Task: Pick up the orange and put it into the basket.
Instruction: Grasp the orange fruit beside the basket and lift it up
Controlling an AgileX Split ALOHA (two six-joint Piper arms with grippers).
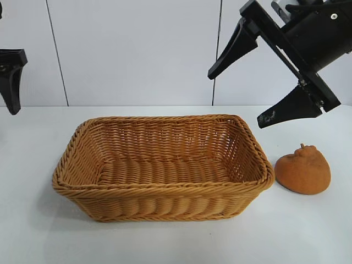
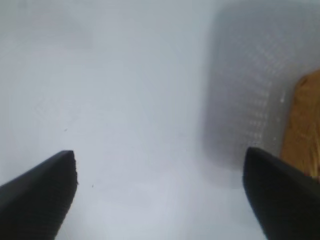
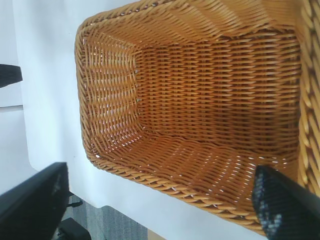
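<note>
Exterior view: your right claw [image 1: 236, 96] hangs wide and empty above the tan woven wicker basket [image 1: 165, 192]; the lumpy burnt-orange fruit [image 1: 303, 171] sits ungrasped on the white surface [image 1: 308, 231] beside it. Left claw [image 1: 11, 82] moving, spread wide.

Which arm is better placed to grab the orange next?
Right. The right gripper hangs open above the basket's right end, close to the orange on the table. The left gripper sits far off, beyond the basket.

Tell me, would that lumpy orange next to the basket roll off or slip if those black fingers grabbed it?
The orange looks slightly flattened and sits leaning on the table, so it probably won't roll far. Its matte, rough skin should give good grip rather than slip. The right gripper, open above it, seems wide enough to span it.
</note>
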